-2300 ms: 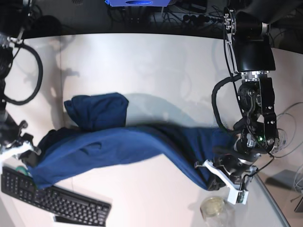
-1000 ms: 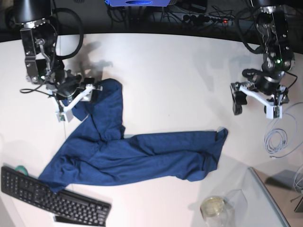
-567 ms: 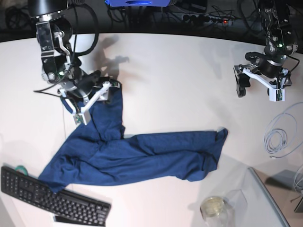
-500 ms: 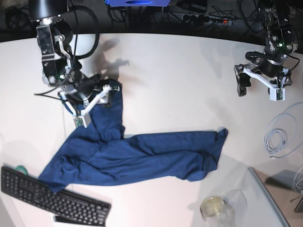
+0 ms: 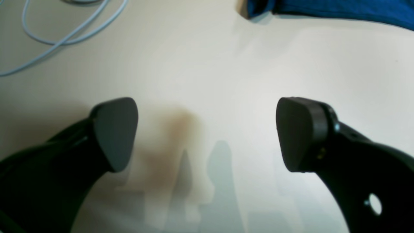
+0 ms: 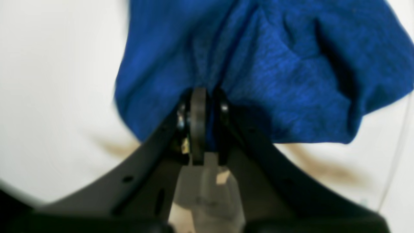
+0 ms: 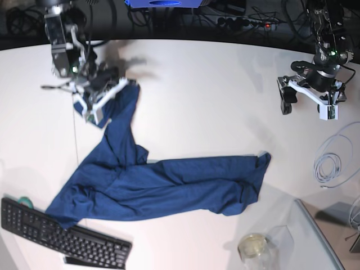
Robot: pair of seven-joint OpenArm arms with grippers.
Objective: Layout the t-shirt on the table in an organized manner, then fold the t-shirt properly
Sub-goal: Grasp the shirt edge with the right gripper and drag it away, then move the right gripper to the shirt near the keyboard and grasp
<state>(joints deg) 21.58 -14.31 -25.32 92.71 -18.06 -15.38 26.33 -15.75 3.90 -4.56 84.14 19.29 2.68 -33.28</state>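
The t-shirt (image 7: 163, 180) is lying stretched across the counter (image 7: 202, 101), one end bunching in the right end effector (image 6: 203, 106), which is clamping it. The left end effector (image 5: 207, 132) is hovering spread wide, cloth well beyond its tips, a cable (image 5: 64, 35) nearby.

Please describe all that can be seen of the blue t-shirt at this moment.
The t-shirt is plain dark blue cloth, soft and wrinkled, without print. It lies unfolded and bunched on the white table, a long band running across, one end by the black keyboard. One narrow part stretches up to the right gripper, which is shut on a pinch of fabric, as the right wrist view shows. The left gripper is open and apart from it.
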